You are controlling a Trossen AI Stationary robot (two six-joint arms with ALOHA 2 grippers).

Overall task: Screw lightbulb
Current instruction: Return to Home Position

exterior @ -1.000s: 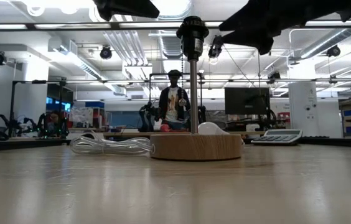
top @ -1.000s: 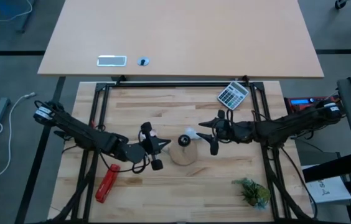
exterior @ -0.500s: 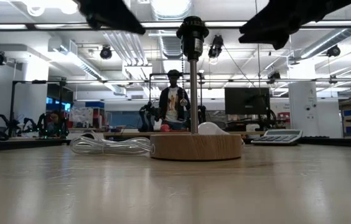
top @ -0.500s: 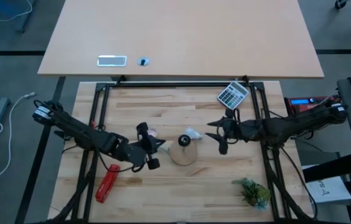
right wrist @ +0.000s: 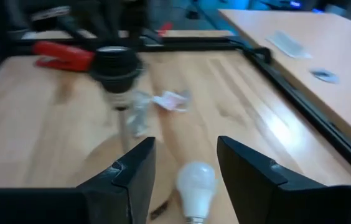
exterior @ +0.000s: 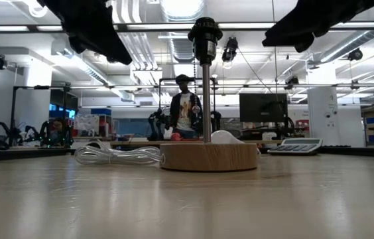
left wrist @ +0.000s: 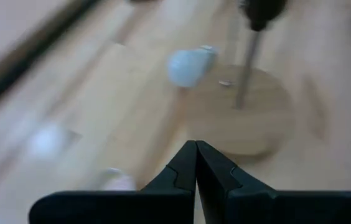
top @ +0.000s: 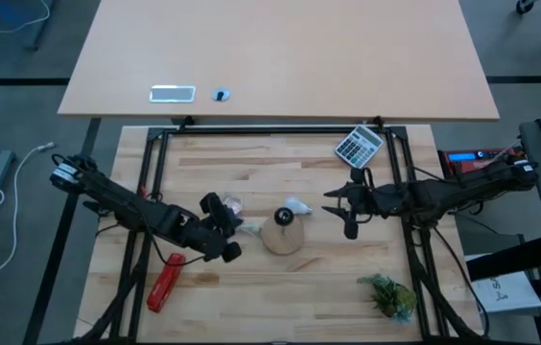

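The lightbulb (top: 296, 206) is small and white and lies on its side on the table, just off the far right rim of the round wooden disc (top: 283, 238). A black socket (top: 283, 218) stands on a post on that disc. My left gripper (top: 226, 234) hovers left of the disc, shut, with nothing in it. My right gripper (top: 343, 211) hovers right of the bulb, open and apart from it. Its wrist view shows the lightbulb (right wrist: 195, 180) on the table ahead, between the fingers. The left wrist view shows the lightbulb (left wrist: 188, 65) beyond the disc (left wrist: 244, 115).
A clear plastic scrap (top: 233, 204) lies left of the disc. A red tool (top: 165, 281) lies near the left front, a green sprig (top: 390, 295) at the right front, and a calculator (top: 359, 146) at the far right. A person (exterior: 185, 109) stands in the room beyond.
My left gripper has drawn back toward the table's left edge, away from the disc, sinking a little and tipping downward while staying shut. My right gripper has pulled back toward the table's right edge, away from the lightbulb. The bulb and the disc have stayed put.
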